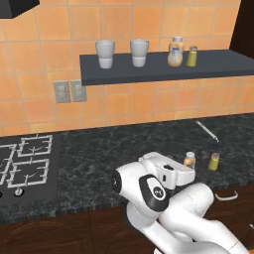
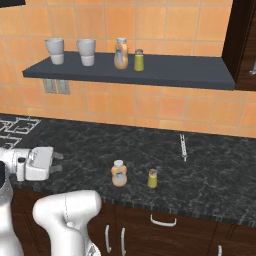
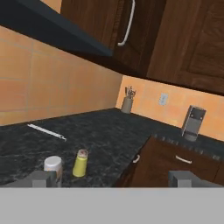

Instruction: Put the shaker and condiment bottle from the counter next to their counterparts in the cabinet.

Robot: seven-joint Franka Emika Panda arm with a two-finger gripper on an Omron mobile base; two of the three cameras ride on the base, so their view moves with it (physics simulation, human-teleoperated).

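A: Gripper (image 2: 57, 162) wide open, holding nothing, hovering left of the small yellow-green shaker w/ grey top (image 2: 152, 178) and the orange condiment bottle w/ pale cap (image 2: 119, 173). Both stand near the front edge of the black speckled counter (image 2: 210, 165).

B: Handling?

A: Prob light, rigid, smooth, so slippery. Easy to tip. Pinch the shaker mid-body, below the cap. Counterparts wait on the slate-grey shelf (image 2: 175, 72).

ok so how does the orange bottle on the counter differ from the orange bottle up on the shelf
The counter bottle stands low on the black counter; the shelf bottle stands on the grey shelf. The counter bottle has a pale whitish cap, the shelf bottle the same. Both are upright, each with a yellow-green shaker close beside it.
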